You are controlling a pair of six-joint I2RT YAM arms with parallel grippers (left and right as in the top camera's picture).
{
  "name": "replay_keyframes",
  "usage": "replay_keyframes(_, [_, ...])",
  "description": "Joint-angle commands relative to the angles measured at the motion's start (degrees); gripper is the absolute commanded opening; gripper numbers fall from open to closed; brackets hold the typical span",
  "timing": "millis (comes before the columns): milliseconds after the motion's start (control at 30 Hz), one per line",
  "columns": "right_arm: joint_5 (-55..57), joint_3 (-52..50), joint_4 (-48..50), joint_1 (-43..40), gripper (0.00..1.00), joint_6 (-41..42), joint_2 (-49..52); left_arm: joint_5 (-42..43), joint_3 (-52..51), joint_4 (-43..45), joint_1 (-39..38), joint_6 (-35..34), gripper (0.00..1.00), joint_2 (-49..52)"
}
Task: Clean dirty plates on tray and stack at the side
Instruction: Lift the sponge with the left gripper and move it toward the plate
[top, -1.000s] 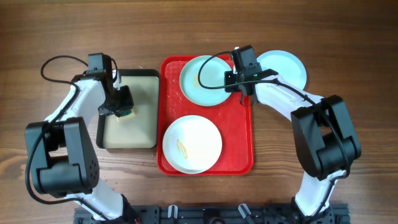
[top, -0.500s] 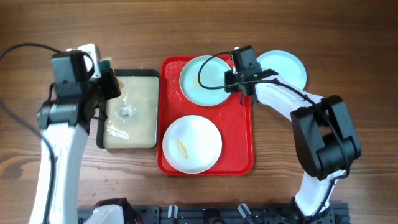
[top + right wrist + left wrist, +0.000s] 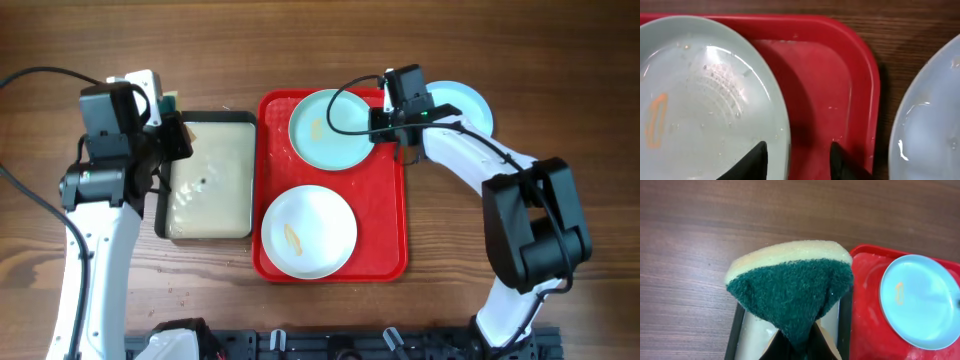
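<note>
The red tray (image 3: 385,215) lies mid-table. On its far half sits the pale green plate (image 3: 330,130) with an orange smear; it also shows in the right wrist view (image 3: 705,100). On its near half sits the white plate (image 3: 309,232) with a yellowish smear. The pale blue plate (image 3: 468,105) lies on the table to the right of the tray. My right gripper (image 3: 388,135) is open, its fingers (image 3: 799,152) on either side of the green plate's right rim. My left gripper (image 3: 175,135) is shut on a green-and-yellow sponge (image 3: 790,285), held above the table.
A black-rimmed beige tray (image 3: 208,190) with wet film lies left of the red tray. The sponge hangs over its far left corner (image 3: 757,335). The arms' cables loop over the far side of the table.
My left gripper lifted the sponge out of the beige tray and up to its far left corner. My right gripper opened at the green plate's rim.
</note>
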Motion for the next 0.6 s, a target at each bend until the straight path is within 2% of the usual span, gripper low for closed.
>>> replay_keyframes(0, [-0.9,-0.2,1.4,0.0,0.34,1.3,-1.4,0.8,0.4,0.2,0.1,1.1,0.04,1.3])
replay_keyframes(200, [-2.5,-1.2,3.7,0.2,0.21,1.4,-0.6,1.2,0.4,0.3,0.1,1.1,0.04,2.0])
replay_keyframes(400, [-2.3,-1.6,4.7,0.2,0.18,1.4,1.2,1.2,0.4,0.3,0.1,1.1,0.04,2.0])
replay_keyframes(500, [-2.3,-1.6,4.8,0.2,0.11,1.4,1.3,1.2,0.4,0.3,0.1,1.1,0.04,2.0])
replay_keyframes(567, [-2.3,-1.6,4.3,0.2,0.13,1.4,1.3,1.2,0.4,0.3,0.1,1.1,0.04,2.0])
